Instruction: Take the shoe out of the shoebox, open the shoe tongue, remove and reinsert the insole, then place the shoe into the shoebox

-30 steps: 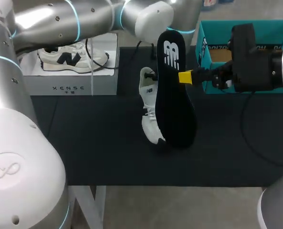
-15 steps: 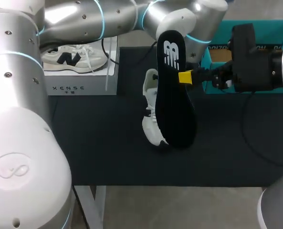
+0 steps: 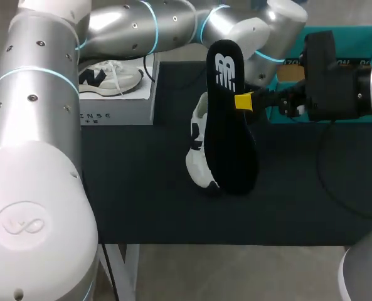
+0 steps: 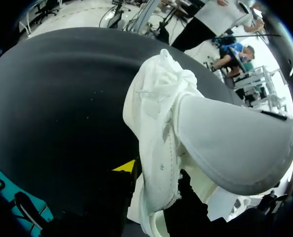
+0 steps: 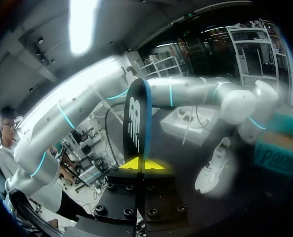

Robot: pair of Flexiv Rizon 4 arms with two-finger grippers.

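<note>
My right gripper [image 3: 243,101] comes in from the right and is shut on the edge of the black insole [image 3: 229,125], holding it upright above the table; in the right wrist view the insole [image 5: 136,123] rises from between the yellow tips of that gripper [image 5: 143,164]. Behind the insole the white shoe [image 3: 198,150] lies tilted on the black mat, toe toward me. My left arm [image 3: 261,31] reaches across the back, its gripper hidden behind the insole. In the left wrist view the shoe's heel edge [image 4: 156,148] stands between the parted fingers of my left gripper [image 4: 153,185].
The teal shoebox [image 3: 275,75] stands open at the back right, behind my right gripper. A white box [image 3: 116,110] with a second white sneaker [image 3: 110,78] sits at the back left. The black mat [image 3: 129,188] covers the table to its front edge.
My left arm has swung rightward across the back and its jaws have parted. The shoe has tipped, its heel shifting right. My right gripper and the insole have stayed still.
</note>
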